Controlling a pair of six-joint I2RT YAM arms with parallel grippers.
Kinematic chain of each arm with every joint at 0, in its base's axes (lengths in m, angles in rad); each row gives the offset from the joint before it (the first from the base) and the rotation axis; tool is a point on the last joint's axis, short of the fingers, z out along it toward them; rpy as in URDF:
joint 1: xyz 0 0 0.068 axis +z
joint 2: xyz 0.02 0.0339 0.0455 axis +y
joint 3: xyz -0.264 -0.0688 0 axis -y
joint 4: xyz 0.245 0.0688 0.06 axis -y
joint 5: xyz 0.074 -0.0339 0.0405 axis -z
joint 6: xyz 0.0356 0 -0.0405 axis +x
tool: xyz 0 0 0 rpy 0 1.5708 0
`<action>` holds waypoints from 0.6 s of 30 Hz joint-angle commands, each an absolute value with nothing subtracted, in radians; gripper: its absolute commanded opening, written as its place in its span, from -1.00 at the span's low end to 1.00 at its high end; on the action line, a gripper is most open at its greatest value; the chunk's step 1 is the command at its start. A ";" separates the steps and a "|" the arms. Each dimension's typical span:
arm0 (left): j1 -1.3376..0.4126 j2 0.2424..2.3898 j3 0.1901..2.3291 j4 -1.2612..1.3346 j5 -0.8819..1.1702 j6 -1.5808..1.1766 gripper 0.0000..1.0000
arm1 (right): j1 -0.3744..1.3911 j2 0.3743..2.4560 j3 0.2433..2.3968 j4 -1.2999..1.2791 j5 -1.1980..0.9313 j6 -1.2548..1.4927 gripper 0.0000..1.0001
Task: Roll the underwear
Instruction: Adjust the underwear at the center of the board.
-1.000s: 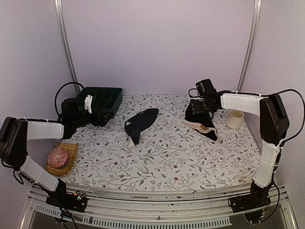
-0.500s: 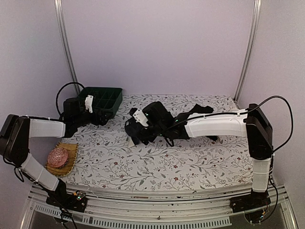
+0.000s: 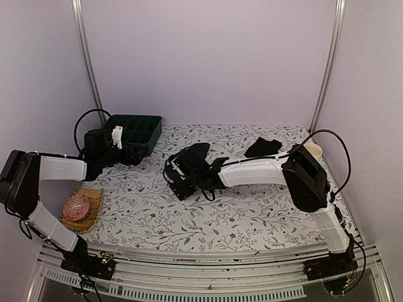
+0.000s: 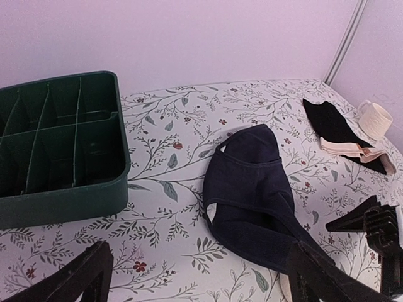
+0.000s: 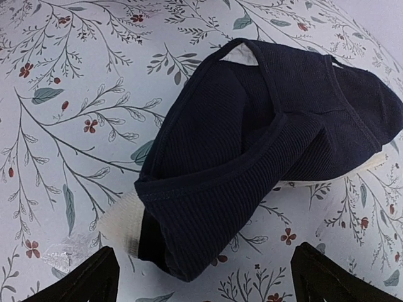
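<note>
Underwear — dark navy, loosely folded

A: Your navy underwear is ribbed knit cloth, matt, with a smooth cream patch at one end. Agree?
B: Yes. Your table cover looks smooth and matt, with a printed floral pattern.
A: And your tray?
B: Dark green hard plastic with a slight sheen. Your black pair is soft matt cloth with a beige elastic band.

I see navy ribbed underwear with a cream edge, a white tablecloth printed with grey-green leaves and red flowers, and a dark green tray.
</note>
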State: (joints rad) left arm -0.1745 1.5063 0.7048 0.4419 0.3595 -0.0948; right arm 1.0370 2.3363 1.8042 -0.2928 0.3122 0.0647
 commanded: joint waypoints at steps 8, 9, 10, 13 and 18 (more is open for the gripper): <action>-0.170 1.493 0.715 0.450 0.382 -0.101 0.97 | 1.013 2.430 1.857 -0.265 0.156 0.230 0.81; -0.169 1.497 0.717 0.449 0.381 -0.102 0.97 | 1.010 2.431 1.860 -0.258 0.144 0.236 0.73; -0.169 1.499 0.719 0.447 0.382 -0.103 0.97 | 1.006 2.433 1.864 -0.255 0.127 0.240 0.61; -0.169 1.500 0.720 0.445 0.380 -0.101 0.97 | 1.000 2.430 1.869 -0.249 0.096 0.253 0.16; -0.170 1.499 0.719 0.447 0.380 -0.101 0.97 | 1.000 2.379 1.844 -0.249 0.121 0.243 -0.69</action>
State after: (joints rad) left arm -0.1738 1.5059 0.7048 0.4423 0.3725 -0.0986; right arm 1.0065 2.4123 1.8450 -0.2596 0.1226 0.2375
